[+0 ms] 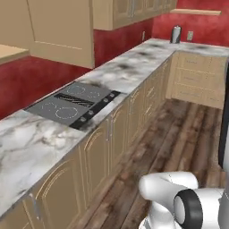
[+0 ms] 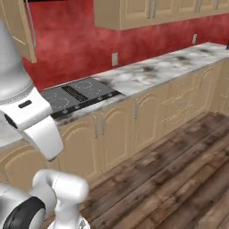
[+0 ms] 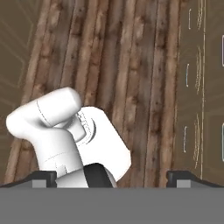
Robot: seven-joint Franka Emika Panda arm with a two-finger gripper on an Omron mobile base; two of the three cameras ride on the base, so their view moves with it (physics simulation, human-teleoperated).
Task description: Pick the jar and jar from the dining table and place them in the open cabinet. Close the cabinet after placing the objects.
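Veined white-grey marble counter (image 1: pixel 134 67) is running diagonally across the frame, a flat black cooktop (image 1: pixel 74 103) set into it. Tan cabinet (image 1: pixel 60 31) is hanging upper left, its top cropped. Gripper (image 3: pixel 112 177) is pointing at plank flooring (image 3: pixel 135 65), jaws wide apart, nothing between them. A small, possibly metallic canister (image 1: pixel 176 34) is standing far back.

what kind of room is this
A kitchen, rendered rather than real: a cooktop set into a marble counter, tan wall cabinets on a red wall, and a wooden floor.
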